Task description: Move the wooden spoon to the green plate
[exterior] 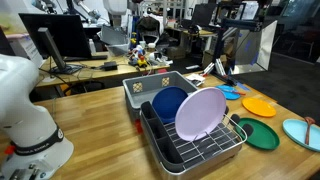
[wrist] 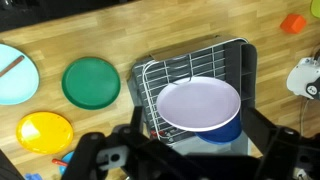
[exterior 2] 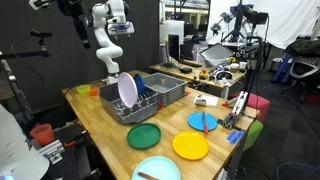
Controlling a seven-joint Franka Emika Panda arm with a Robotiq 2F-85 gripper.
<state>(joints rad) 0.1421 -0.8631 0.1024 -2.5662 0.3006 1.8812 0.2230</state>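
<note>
The wooden spoon [wrist: 12, 66] lies on the pale teal plate [wrist: 14, 80] at the left edge of the wrist view. It shows as a thin tan stick in both exterior views [exterior: 309, 122] [exterior 2: 148, 176]. The dark green plate [wrist: 91, 82] lies flat on the wooden table next to the teal plate and is empty; it shows in both exterior views [exterior: 262, 134] [exterior 2: 143, 136]. My gripper [wrist: 200, 150] is open and empty. It hangs high above the dish rack, far from the spoon and the green plate.
A grey dish rack [wrist: 236, 62] holds a large lavender plate [wrist: 200, 104] and a blue plate [wrist: 225, 133]. An orange-yellow plate [wrist: 45, 131] lies near the green one. A blue plate [exterior 2: 203, 121] lies further along. Another robot's arm [exterior 2: 108, 45] rises behind the rack.
</note>
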